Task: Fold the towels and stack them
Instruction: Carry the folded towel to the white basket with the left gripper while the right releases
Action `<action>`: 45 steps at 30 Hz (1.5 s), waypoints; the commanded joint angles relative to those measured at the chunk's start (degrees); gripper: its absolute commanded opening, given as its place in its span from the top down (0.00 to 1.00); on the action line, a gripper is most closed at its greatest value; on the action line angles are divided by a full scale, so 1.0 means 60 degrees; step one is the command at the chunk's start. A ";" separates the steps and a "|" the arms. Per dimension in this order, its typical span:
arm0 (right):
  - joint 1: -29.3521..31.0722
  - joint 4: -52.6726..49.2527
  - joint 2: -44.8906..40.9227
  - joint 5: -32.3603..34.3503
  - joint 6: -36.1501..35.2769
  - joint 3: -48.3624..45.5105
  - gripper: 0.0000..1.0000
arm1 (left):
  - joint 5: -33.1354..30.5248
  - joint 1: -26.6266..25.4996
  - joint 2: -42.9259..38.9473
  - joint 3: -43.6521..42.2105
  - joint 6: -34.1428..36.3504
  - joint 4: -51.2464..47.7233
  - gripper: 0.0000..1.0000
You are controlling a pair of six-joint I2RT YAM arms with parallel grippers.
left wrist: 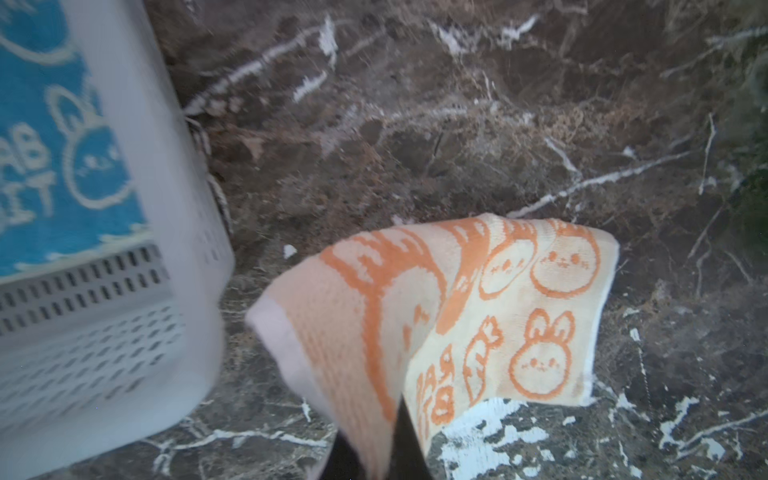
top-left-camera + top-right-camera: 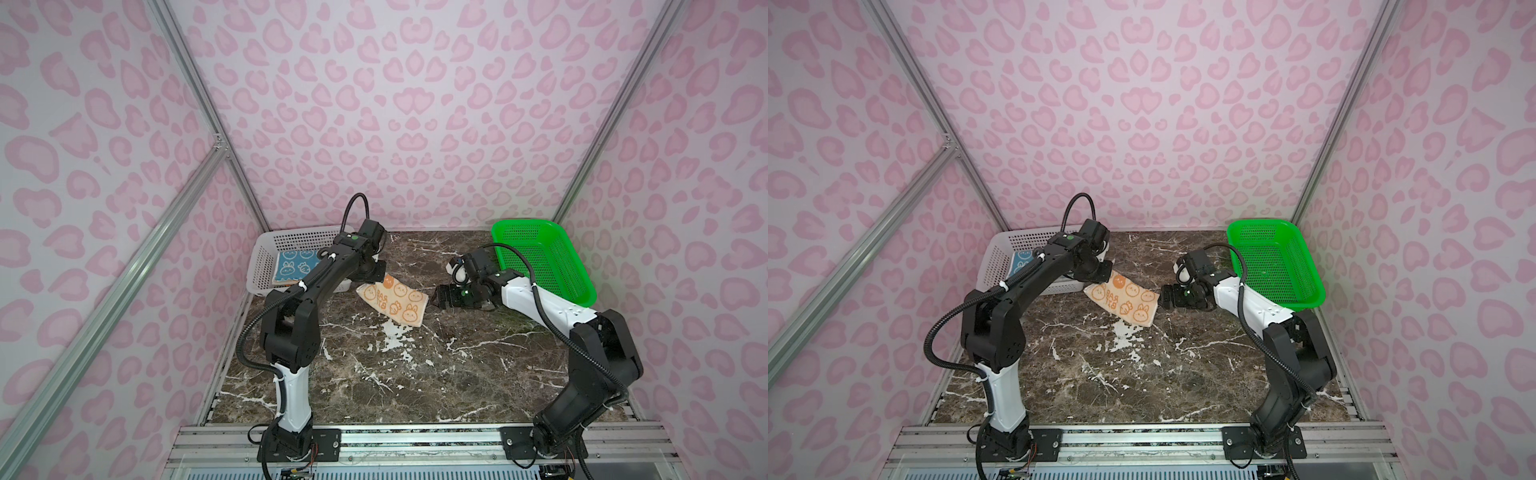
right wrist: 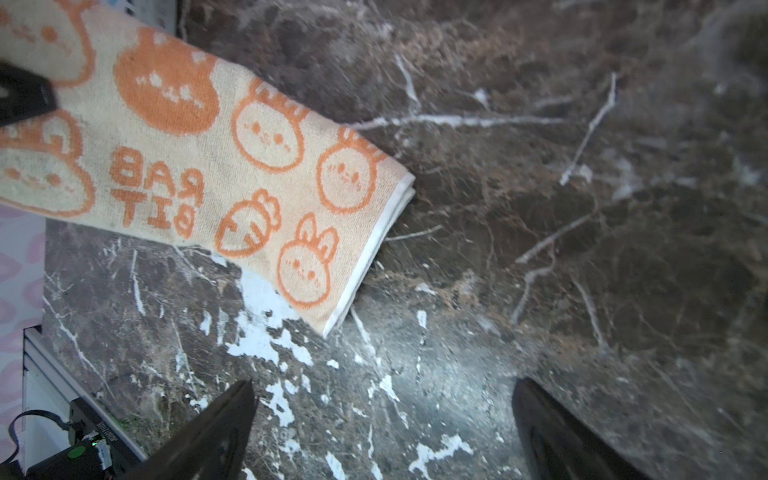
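A folded cream towel (image 2: 395,300) (image 2: 1125,300) with orange bunnies and "RABBIT" letters lies across the middle of the marble table. My left gripper (image 2: 377,274) (image 2: 1106,272) (image 1: 374,457) is shut on its end nearest the white basket and holds that end raised; the cream towel (image 1: 519,316) slopes down from it. My right gripper (image 2: 438,297) (image 2: 1163,297) (image 3: 384,415) stands open and empty, just off the towel's (image 3: 232,166) other end. A teal towel (image 2: 293,266) (image 2: 1021,259) (image 1: 54,137) with white bunnies lies flat in the white basket.
The white perforated basket (image 2: 266,253) (image 2: 994,266) (image 1: 124,332) stands at the back left, close beside the left gripper. A green perforated basket (image 2: 523,224) (image 2: 1258,224) sits at the back right behind the right arm. Pink patterned walls enclose the table.
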 commanded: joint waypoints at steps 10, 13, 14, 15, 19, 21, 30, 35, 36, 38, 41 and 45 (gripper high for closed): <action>0.0838 0.0243 0.1658 -0.0063 -0.0159 0.3104 0.02 | -0.1442 0.1515 0.0626 0.2347 0.1009 -0.0456 0.96; 0.1019 -0.0035 0.2262 -0.0083 -0.0249 0.3999 0.02 | -0.1188 0.2123 0.0811 0.2736 0.1064 -0.0373 0.96; 0.1083 -0.0151 0.2467 -0.0070 -0.0284 0.4310 0.02 | -0.1093 0.2336 0.0887 0.2875 0.1113 -0.0363 0.96; 0.1135 -0.0266 0.2678 -0.0070 -0.0335 0.4612 0.02 | -0.0990 0.2541 0.0964 0.2995 0.1158 -0.0361 0.96; 0.1275 -0.0690 0.3406 -0.0026 -0.0366 0.5662 0.02 | -0.0536 0.3199 0.1133 0.3076 0.1559 -0.0238 0.96; 0.1307 -0.0856 0.3758 -0.0053 -0.0298 0.6147 0.02 | -0.0395 0.3468 0.1180 0.2941 0.1822 -0.0135 0.96; 0.1665 -0.2083 0.5493 -0.0133 -0.0345 0.8875 0.02 | -0.0845 0.3962 0.0975 0.1576 0.2618 0.0914 0.96; 0.1724 -0.2189 0.5961 -0.0341 -0.0088 0.9422 0.02 | -0.1348 0.4031 0.1025 0.1055 0.3039 0.1434 0.96; 0.1738 -0.2172 0.5981 -0.0333 -0.0050 0.9396 0.02 | -0.1465 0.4073 0.1108 0.1136 0.3059 0.1437 0.96; 0.1754 -0.2165 0.6019 -0.0333 -0.0014 0.9363 0.02 | -0.1771 0.4170 0.1238 0.1301 0.3038 0.1434 0.96; 0.1756 -0.2200 0.6089 -0.0319 -0.0008 0.9311 0.02 | -0.1970 0.4280 0.1388 0.1495 0.3009 0.1505 0.96; 0.1757 -0.2185 0.6158 -0.0282 -0.0004 0.9240 0.02 | -0.2172 0.4354 0.1662 0.1610 0.3209 0.1615 0.96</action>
